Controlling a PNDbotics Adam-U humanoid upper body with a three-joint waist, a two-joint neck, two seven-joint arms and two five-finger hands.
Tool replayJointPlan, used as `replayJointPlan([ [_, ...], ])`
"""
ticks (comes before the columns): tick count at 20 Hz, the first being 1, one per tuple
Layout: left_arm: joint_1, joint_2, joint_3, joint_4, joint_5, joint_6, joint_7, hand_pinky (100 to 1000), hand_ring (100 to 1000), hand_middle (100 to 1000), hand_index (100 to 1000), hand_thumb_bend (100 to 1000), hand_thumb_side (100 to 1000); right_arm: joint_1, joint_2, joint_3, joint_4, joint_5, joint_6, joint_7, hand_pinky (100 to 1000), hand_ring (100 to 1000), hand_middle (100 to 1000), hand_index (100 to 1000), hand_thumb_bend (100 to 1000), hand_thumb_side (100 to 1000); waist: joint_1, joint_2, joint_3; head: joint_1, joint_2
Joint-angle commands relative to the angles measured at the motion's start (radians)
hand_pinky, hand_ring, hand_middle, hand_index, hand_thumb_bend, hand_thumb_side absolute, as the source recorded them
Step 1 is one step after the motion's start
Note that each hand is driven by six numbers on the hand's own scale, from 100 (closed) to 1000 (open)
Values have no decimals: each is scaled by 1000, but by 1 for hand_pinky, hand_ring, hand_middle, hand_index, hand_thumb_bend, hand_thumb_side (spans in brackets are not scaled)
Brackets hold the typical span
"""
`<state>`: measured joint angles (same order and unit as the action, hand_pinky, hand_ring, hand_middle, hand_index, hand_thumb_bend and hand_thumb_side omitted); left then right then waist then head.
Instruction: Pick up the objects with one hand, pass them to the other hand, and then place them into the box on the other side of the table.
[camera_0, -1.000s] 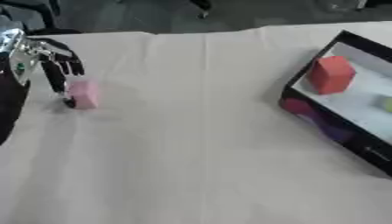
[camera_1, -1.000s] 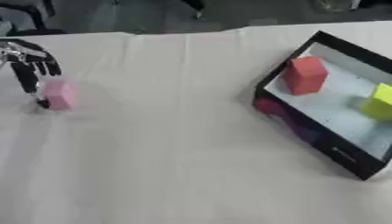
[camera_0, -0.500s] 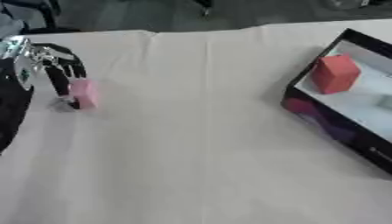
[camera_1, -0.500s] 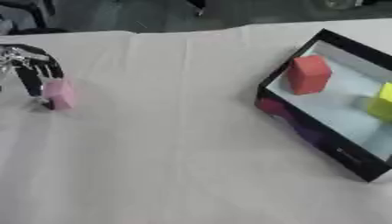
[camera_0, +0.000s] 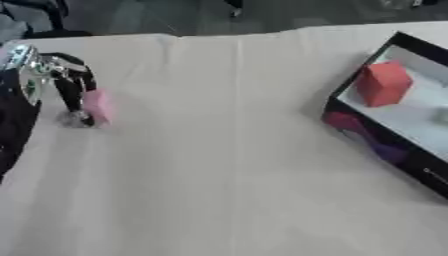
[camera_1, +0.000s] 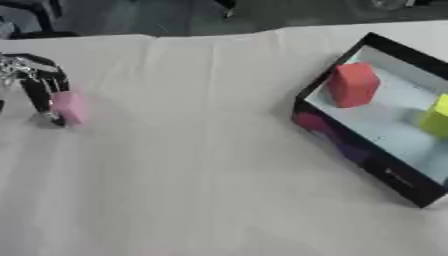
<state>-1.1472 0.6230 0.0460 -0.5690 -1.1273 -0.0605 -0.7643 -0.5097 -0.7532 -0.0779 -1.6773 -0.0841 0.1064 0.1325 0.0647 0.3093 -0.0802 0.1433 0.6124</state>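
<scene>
Pink block (camera_0: 95, 106) unmoved on table; left robot hand (camera_0: 63, 80) stays curled around it.

I see a small block (camera_0: 96, 105) on the table (camera_0: 227, 175) far to my left. My left hand (camera_0: 61, 82) is right at it, fingers down against its left side. A box (camera_1: 385, 150) sits far to the right. Two blocks (camera_1: 353, 84) (camera_1: 437, 117) stand inside it, one nearer the left wall.
</scene>
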Motion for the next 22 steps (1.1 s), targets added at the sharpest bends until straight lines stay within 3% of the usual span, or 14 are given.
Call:
replayJointPlan([
  [1,-18,27,2,-10,-5,8,5,840,779,678,574,515,100,-7,-25,-15,-16,-3,1,-2,980,1000,898,975,100,527,7,-14,1,5,-3],
  [9,-30,22,-16,-63,39,-18,52,813,746,644,549,416,100,1,-29,-19,-15,-21,0,-7,980,1000,897,973,100,515,-2,-37,17,0,15],
  [14,-31,28,-39,-142,118,-62,82,799,715,625,543,382,100,6,-33,-21,-14,-39,1,-10,980,1000,897,973,100,510,-10,-60,39,-25,29],
  [22,9,39,-83,-283,238,-68,157,773,691,611,549,336,100,-2,-32,-16,-22,-65,5,-12,980,1000,902,976,100,509,-20,-89,71,-68,31],
])
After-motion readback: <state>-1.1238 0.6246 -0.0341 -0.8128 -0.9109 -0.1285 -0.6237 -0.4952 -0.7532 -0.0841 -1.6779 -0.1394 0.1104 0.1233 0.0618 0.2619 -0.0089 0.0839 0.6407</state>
